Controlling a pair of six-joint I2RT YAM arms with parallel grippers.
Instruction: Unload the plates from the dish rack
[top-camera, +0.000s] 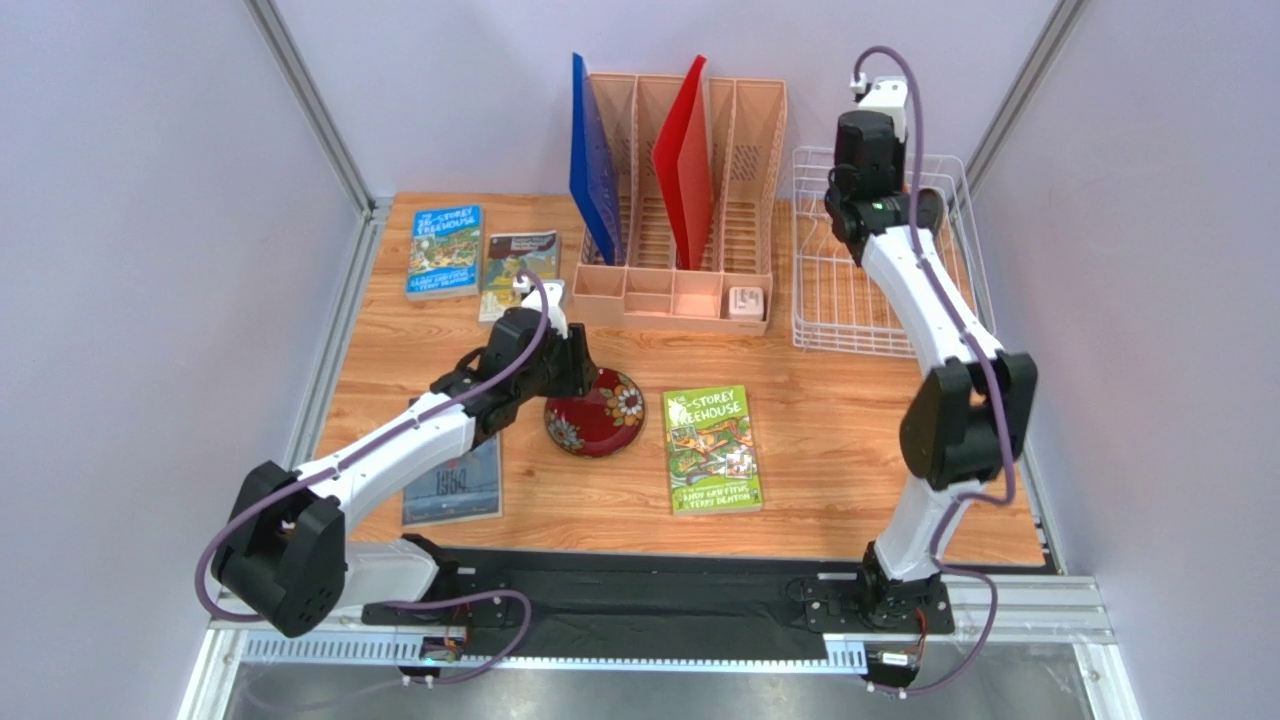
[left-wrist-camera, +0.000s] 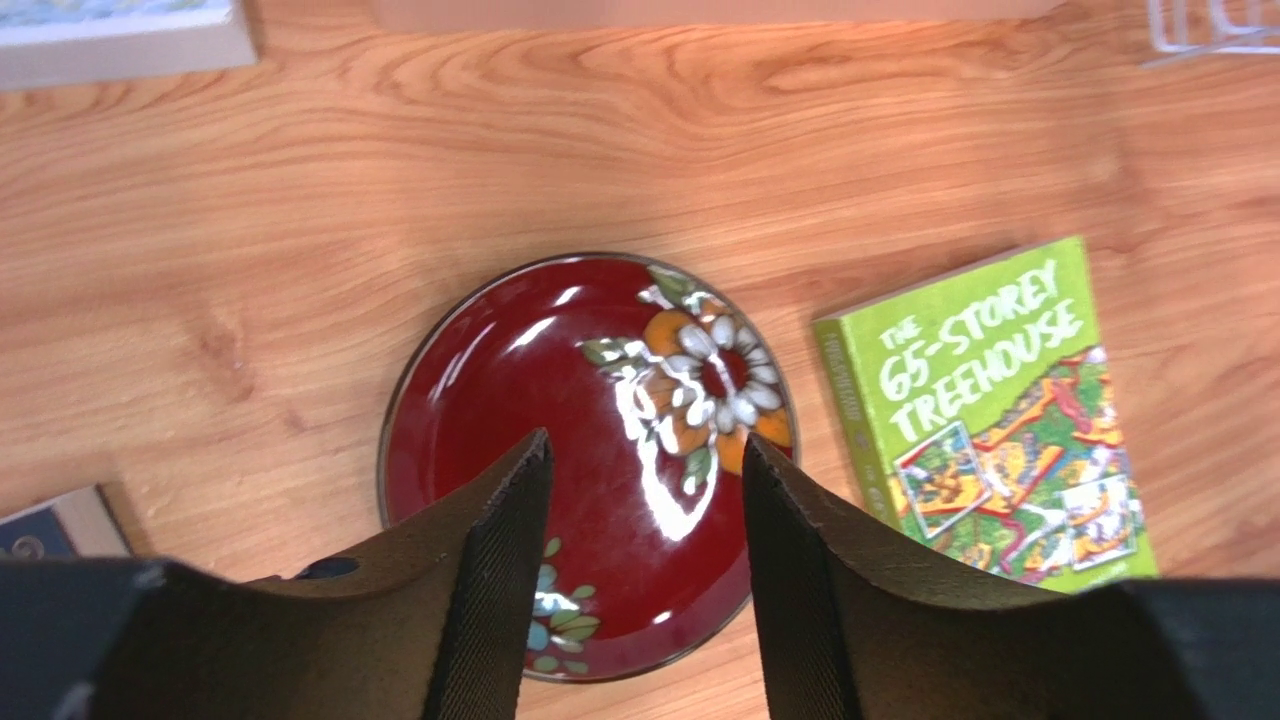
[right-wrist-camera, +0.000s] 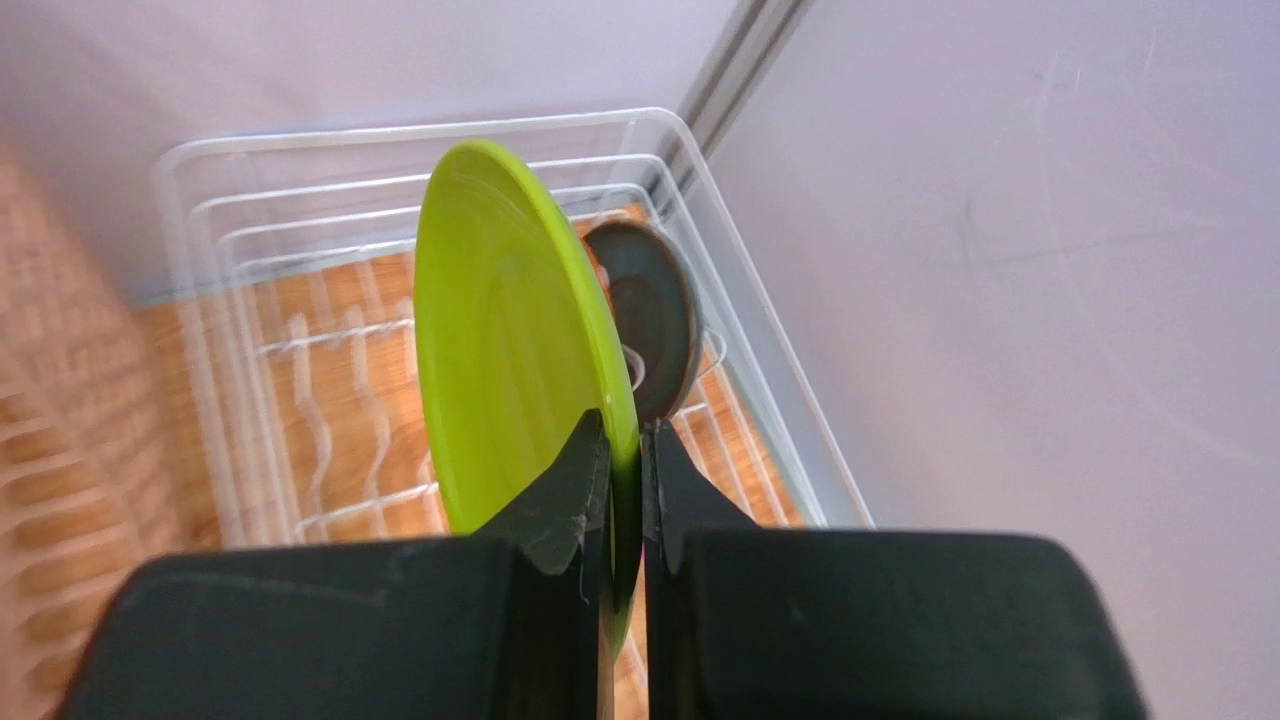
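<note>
left gripper (left-wrist-camera: 643, 450) pointing down, jaws parted, right gripper (right-wrist-camera: 628, 438) reaching far forward, apparently clamped tight

The left arm (top-camera: 398, 438) and the right arm (top-camera: 935, 300) share the same build: white shell links joined by bulky black joint housings. A mauve-grey cable (top-camera: 912, 113) loops along each. The left end effector (left-wrist-camera: 643, 450) has black, wedge-shaped, finely ribbed fingers (left-wrist-camera: 489, 585).

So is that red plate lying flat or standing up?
The red plate lies flat, face up, on the table; the left wrist view looks down onto its flowered face.
</note>
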